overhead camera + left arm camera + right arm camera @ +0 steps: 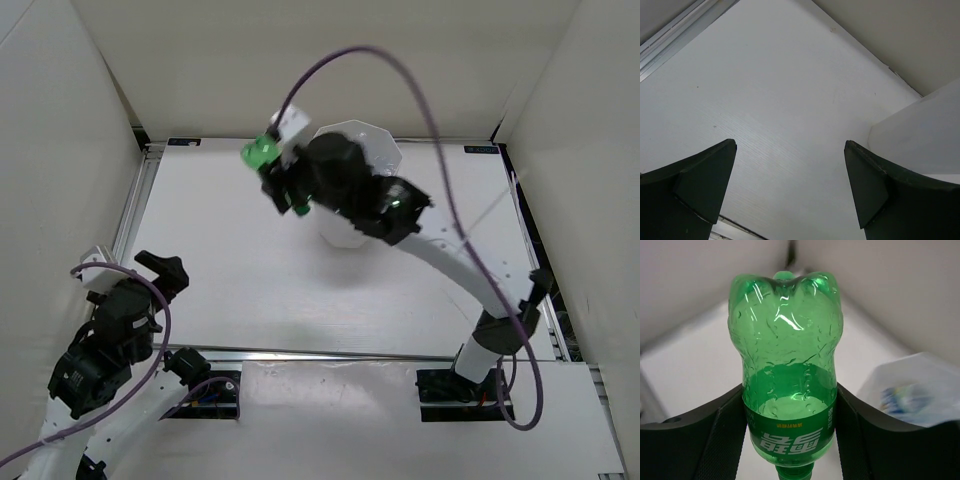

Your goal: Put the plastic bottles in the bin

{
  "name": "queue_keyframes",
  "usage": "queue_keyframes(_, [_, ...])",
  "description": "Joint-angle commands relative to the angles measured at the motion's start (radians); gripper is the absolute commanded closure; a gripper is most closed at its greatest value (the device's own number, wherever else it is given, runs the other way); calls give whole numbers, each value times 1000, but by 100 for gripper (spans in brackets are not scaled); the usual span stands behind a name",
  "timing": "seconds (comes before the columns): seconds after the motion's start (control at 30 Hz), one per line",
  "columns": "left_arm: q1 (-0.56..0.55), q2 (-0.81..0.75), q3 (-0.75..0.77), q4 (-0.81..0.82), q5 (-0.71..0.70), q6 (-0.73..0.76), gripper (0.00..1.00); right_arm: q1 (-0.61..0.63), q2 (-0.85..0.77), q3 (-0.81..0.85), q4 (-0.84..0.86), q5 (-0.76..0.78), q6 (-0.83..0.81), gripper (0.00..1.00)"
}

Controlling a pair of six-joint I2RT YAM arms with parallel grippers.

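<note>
One green bottle (787,370) is being held beside the bin (375,150).
At the desk's (230,280) near left corner the left hand (790,185) is gaping wide, empty. Farther in, the right hand (787,432) is pinching the bottle's labelled waist just left of the bin by the far edge. Its long axis is running across the fingers (715,440), base toward the far left corner, cap angled down. Carrying seems underway; next it is needing a shift right over the rim, then release.

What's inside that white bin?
A blurry blue-and-white labelled bottle shows inside the bin in the right wrist view. From above, the right arm covers most of its opening, hiding the rest.
</note>
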Motion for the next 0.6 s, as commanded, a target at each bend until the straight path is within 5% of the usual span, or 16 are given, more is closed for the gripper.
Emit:
queue_keyframes(0.0, [-1, 24, -28, 102, 5, 30, 0, -123, -48, 163, 59, 59, -77, 54])
queue_keyframes(0.2, [-1, 75, -28, 170, 51, 48, 0, -313, -48, 78, 188, -62, -98, 49])
queue_keyframes(0.57, [-1, 85, 1, 134, 54, 59, 0, -456, 55, -43, 294, -213, -8, 49])
